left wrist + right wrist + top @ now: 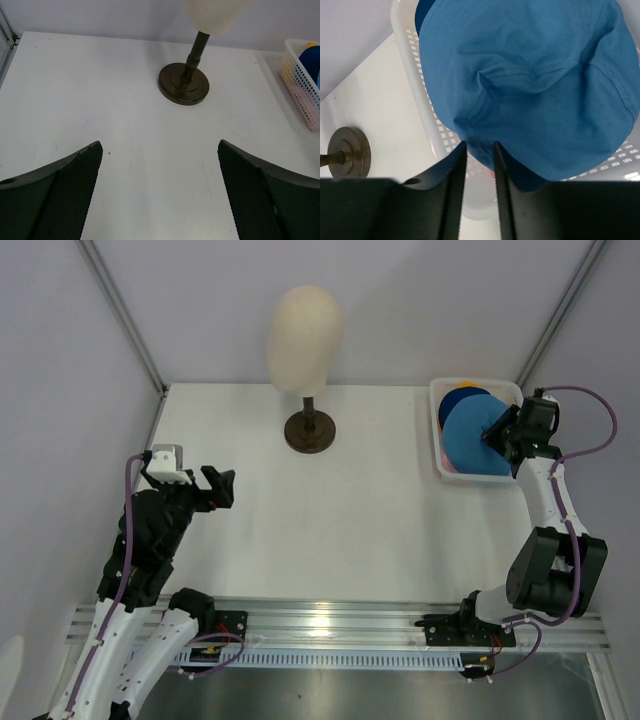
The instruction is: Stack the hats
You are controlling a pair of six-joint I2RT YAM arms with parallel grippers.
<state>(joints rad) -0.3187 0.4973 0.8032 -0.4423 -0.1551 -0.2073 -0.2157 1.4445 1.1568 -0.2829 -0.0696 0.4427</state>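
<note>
At the basket (416, 65), right fingers (454, 192) hover over the light blue hat (535, 85).

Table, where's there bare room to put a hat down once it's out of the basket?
The widest bare stretch of table runs between the left gripper and the basket, in front of the mannequin base. The far left corner beside that base is bare too. It is crowded only in the basket, where the right gripper hovers over the light blue hat.

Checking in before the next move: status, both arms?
Left gripper: jaws open, empty. Right gripper: jaws partly open, empty, over light blue hat, at the basket. Mannequin head stands apart, not in the way.
</note>
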